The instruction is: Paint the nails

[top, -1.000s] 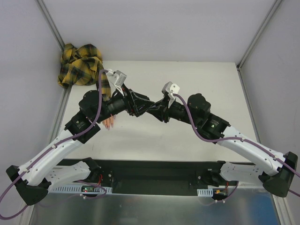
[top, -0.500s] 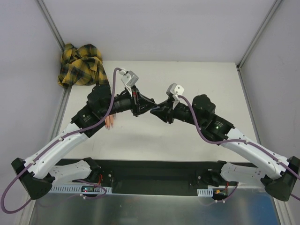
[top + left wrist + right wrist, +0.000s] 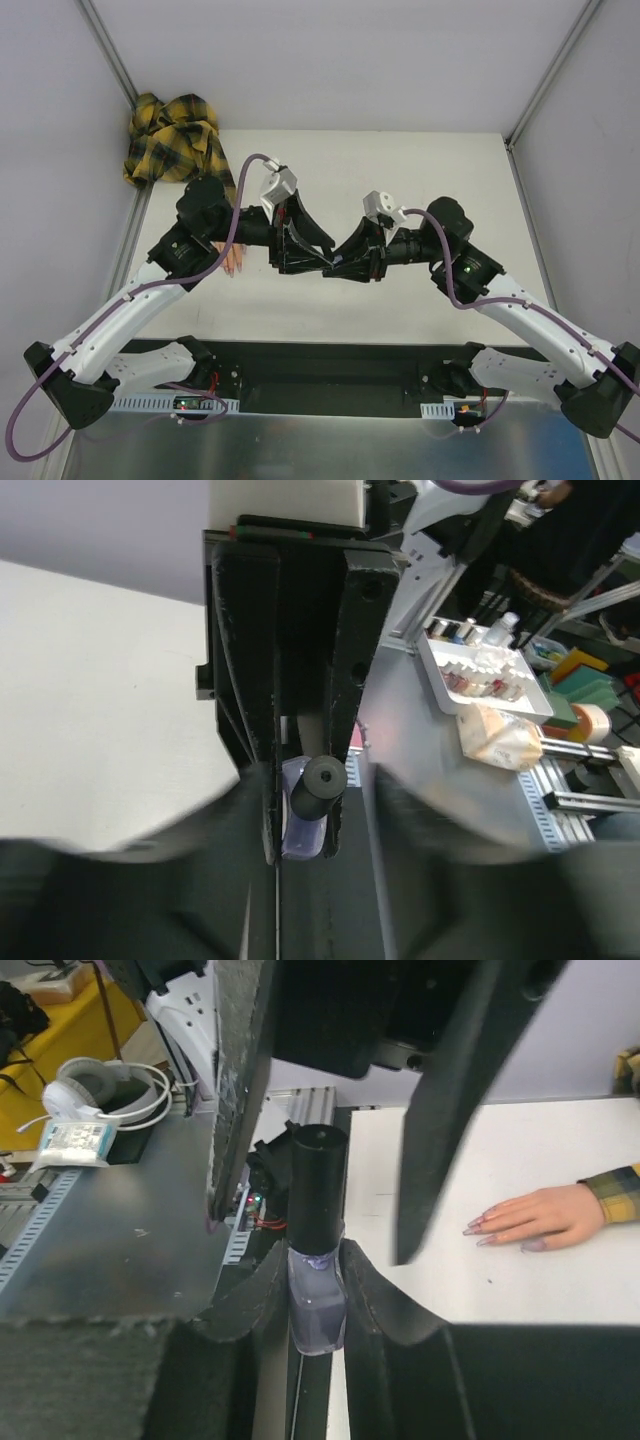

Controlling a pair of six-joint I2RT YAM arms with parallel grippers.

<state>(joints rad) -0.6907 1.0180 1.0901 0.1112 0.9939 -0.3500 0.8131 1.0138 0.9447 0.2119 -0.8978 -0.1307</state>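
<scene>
Bottle: small and purple, held where the two grippers meet.
Right gripper: its fingers are pressed tight on the bottle's sides.
Cap: black, still screwed on the bottle.
Left gripper: its fingers are spread wide, one on each side of the cap, and a gap is seen on both sides.
Nails: pink, on a fake hand laid flat on the table, apart from the bottle.
Sleeve: yellow and black checks.
</scene>
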